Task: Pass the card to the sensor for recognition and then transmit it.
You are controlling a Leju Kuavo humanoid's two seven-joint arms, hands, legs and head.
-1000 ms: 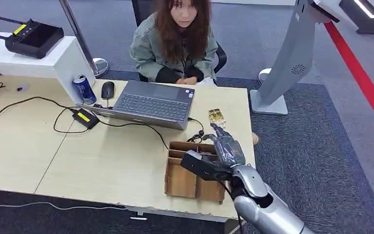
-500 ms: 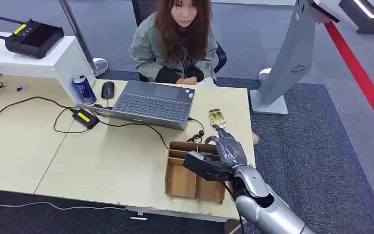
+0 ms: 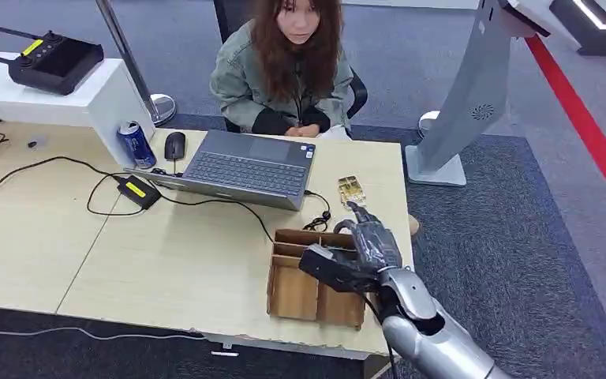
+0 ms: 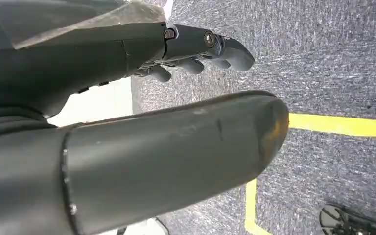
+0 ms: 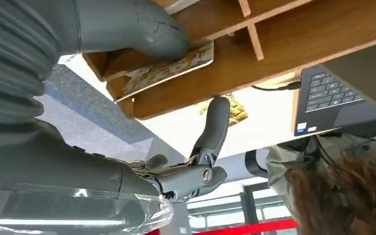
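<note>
Right robot hand point(image 3: 360, 251) over the wooden divider box point(image 3: 293, 294) at the worktop point(image 3: 166, 260) edge, thumb pressing a card point(image 5: 169, 69) against the box; grip unconfirmed. Left robot hand point(image 4: 142, 98) hangs over carpet, fingers apart, holding nothing.

Two cards are showing: one card point(image 5: 169, 71) is lying in the wooden tray under the right hand's thumb, and a second card point(image 3: 351, 189) is lying on the desk beyond the tray. One wooden tray point(image 3: 292, 296) is sitting on the desk point(image 3: 166, 260). One laptop point(image 3: 241, 168), one mouse point(image 3: 174, 145), one drinks can point(image 3: 136, 144) and one controller point(image 3: 51, 61) are resting there. One person point(image 3: 284, 67) is sitting behind the desk.
</note>
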